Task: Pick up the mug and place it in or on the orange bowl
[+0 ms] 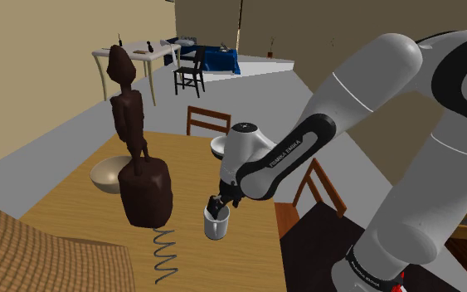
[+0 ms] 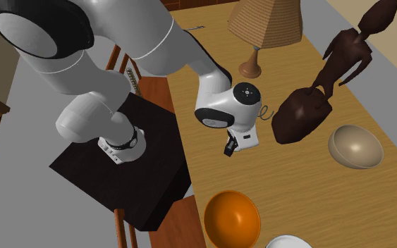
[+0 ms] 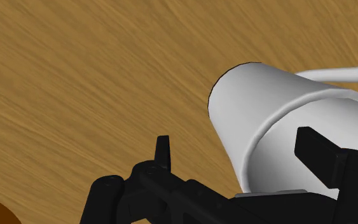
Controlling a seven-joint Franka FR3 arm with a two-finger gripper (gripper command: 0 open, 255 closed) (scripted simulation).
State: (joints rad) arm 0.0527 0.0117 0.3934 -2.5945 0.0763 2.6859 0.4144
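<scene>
Wrist view showed the gripper (image 3: pixel 234 143) open and empty over the mug (image 3: pixel 266 108) rim. It needed a soft squeeze. Second exterior view put the bowl (image 2: pixel 232 220) at its six o'clock.

Arm (image 1: pixel 364 95) low, fingers (image 3: pixel 163 151) apart

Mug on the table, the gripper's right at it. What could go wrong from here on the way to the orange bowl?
1. The gripper has its open fingers astride one wall of the white mug, with one finger well clear of it. Closing could shove or tip it.
2. The dark statue stands close beside it, so a wide swing might knock that over.
3. The orange bowl sits right next to a white bowl, so a sloppy drop could land in the wrong one.
</scene>
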